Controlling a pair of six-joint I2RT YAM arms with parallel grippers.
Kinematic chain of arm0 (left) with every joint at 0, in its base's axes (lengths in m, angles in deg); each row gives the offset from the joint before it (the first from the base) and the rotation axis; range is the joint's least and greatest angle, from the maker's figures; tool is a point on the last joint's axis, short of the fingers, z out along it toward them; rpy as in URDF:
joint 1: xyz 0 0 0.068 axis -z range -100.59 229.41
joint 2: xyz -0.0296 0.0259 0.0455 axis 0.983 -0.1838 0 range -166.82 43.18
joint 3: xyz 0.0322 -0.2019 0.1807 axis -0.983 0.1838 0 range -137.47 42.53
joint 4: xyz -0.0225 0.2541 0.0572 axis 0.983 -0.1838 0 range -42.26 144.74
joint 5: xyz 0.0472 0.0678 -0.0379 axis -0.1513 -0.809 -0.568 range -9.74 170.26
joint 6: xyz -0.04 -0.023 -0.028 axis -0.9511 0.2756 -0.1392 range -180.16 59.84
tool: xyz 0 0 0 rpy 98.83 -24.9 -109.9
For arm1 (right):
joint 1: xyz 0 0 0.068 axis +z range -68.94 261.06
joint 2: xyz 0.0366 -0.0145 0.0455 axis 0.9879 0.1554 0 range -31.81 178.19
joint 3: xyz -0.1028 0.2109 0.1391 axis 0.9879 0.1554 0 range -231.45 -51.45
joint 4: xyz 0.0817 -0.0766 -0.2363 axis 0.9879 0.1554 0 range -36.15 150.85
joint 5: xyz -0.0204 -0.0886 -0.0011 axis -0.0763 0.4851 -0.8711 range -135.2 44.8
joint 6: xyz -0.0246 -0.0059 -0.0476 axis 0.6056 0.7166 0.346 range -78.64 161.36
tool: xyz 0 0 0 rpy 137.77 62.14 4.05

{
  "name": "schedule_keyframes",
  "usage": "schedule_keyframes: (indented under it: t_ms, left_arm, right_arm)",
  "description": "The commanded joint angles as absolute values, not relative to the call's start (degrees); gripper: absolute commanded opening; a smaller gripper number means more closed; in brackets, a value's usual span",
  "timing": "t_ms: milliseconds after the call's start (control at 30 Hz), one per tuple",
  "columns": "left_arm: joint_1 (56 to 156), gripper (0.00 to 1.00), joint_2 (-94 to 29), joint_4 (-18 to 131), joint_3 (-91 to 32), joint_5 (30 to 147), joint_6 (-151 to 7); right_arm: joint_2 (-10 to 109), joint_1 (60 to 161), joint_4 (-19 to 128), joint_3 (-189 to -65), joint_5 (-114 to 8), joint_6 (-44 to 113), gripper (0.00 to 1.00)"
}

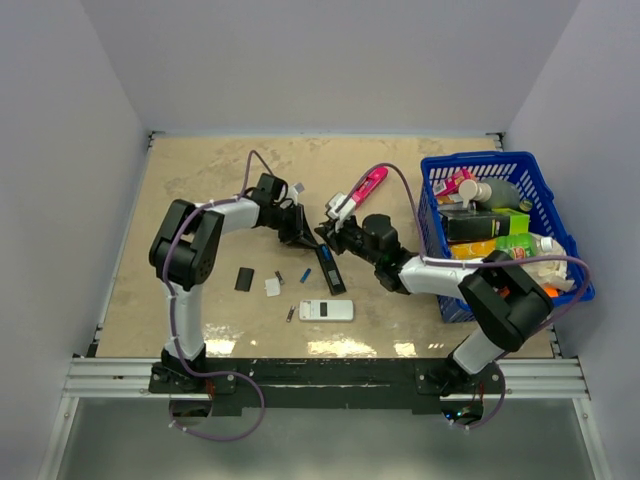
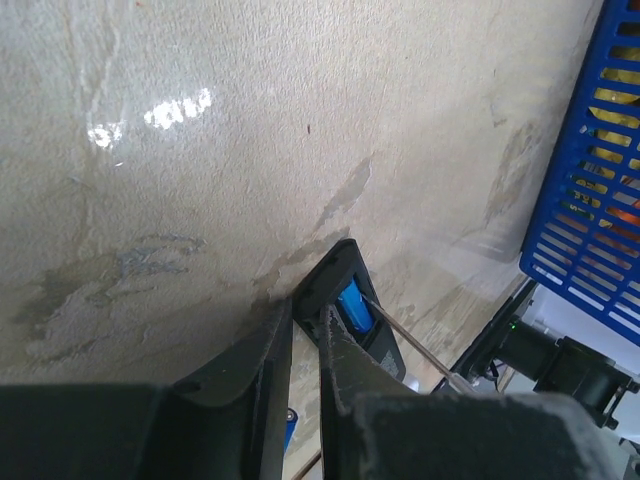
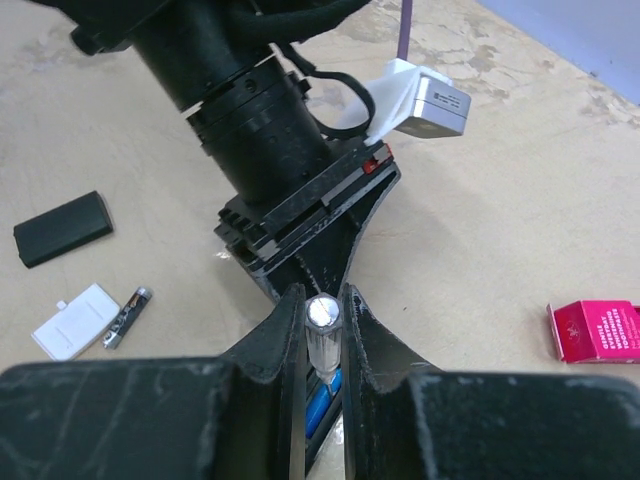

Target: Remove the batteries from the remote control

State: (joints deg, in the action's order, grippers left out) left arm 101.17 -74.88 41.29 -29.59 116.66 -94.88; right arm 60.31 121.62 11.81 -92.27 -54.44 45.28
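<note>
A black remote (image 1: 330,268) lies face down at mid table with its compartment open and a blue battery (image 2: 353,305) still seated in it. My left gripper (image 2: 305,310) is shut on the remote's far end (image 2: 340,268). My right gripper (image 3: 322,298) is shut on a clear-handled screwdriver (image 3: 322,335). Its metal shaft (image 2: 410,345) touches the seated battery, which also shows in the right wrist view (image 3: 322,408). A loose blue battery (image 1: 305,274) and a greyish battery (image 3: 127,317) lie on the table to the left.
A white remote (image 1: 326,310) lies near the front. A black cover (image 1: 244,279) and a white cover (image 1: 272,286) lie left of it. A pink box (image 3: 595,330) lies at the back. A blue basket (image 1: 437,232) full of bottles stands at the right.
</note>
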Motion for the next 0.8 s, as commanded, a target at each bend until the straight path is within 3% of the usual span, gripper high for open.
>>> schedule_keyframes:
  t_ms: [0, 200, 433, 767]
  left_arm:
    - [101.47, 0.15, -78.19, 38.75, -31.21, 113.83, -92.86]
    - [101.47, 0.15, -78.90, 37.78, -32.44, 114.36, -92.51]
    - [101.38, 0.15, -77.76, 37.95, -29.90, 113.22, -92.24]
    - [101.56, 0.15, -76.35, 39.45, -26.29, 112.17, -93.30]
  right_arm:
    - [59.95, 125.00, 18.08, -88.20, -49.00, 47.69, 0.00]
    - [61.35, 124.13, 19.22, -88.80, -43.97, 39.27, 0.00]
    - [62.59, 117.54, 13.08, -85.56, -52.75, 25.38, 0.00]
    - [63.55, 112.71, 11.75, -85.29, -58.03, 22.99, 0.00]
